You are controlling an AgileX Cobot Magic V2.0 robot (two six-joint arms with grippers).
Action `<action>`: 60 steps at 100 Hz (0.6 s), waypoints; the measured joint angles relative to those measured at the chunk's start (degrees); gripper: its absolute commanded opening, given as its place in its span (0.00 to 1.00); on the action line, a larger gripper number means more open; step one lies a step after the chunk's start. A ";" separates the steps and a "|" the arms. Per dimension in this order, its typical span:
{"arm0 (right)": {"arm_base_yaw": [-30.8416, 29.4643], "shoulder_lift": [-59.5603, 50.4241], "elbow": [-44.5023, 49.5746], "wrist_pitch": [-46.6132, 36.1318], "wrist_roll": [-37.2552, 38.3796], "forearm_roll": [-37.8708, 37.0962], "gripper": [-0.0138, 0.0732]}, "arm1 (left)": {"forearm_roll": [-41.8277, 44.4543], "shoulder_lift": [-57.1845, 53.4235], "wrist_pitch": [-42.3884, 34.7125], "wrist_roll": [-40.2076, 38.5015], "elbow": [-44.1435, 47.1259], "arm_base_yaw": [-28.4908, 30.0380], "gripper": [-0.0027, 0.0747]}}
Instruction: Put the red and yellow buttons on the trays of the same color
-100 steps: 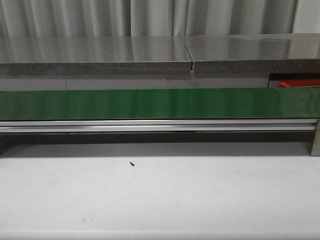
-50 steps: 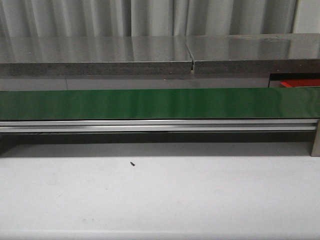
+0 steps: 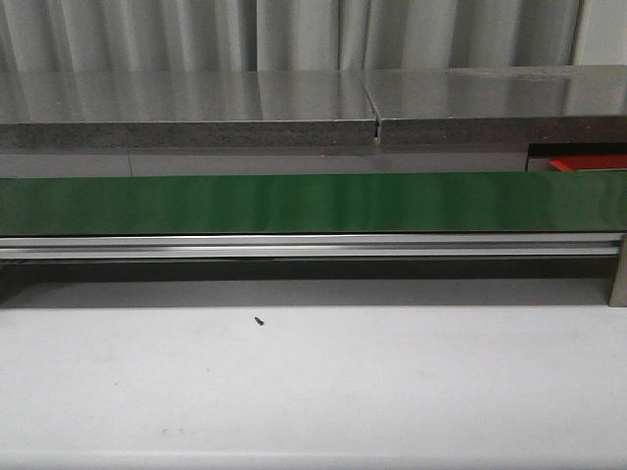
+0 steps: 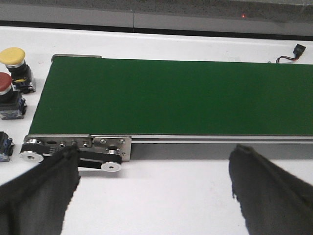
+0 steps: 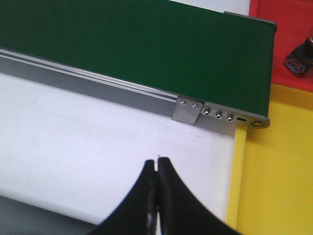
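In the left wrist view a yellow button (image 4: 13,56) and a red button (image 4: 5,83) stand on the white table beside the end of the green conveyor belt (image 4: 171,95). Part of a third switch body (image 4: 4,146) shows at the frame edge. My left gripper (image 4: 154,169) is open and empty above the white table, short of the belt. In the right wrist view my right gripper (image 5: 157,164) is shut and empty over the white table. The yellow tray (image 5: 274,166) lies beside it, the red tray (image 5: 288,39) beyond, with a black switch body (image 5: 299,59) on it.
The green belt (image 3: 313,203) spans the front view, with an aluminium rail (image 3: 313,245) below it and a grey shelf (image 3: 294,108) behind. A sliver of the red tray (image 3: 588,163) shows at the right. A small black screw (image 3: 260,320) lies on the white table.
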 measured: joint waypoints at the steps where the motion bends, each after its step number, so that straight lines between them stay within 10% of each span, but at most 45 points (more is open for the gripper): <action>1: 0.00 0.00 0.00 0.00 0.00 0.00 0.08 | 0.00 0.12 0.12 -0.28 -0.14 -0.02 0.86; 60: 0.00 0.00 0.00 0.00 0.00 0.00 0.08 | 0.70 32.99 17.80 -3.32 -36.14 28.57 0.85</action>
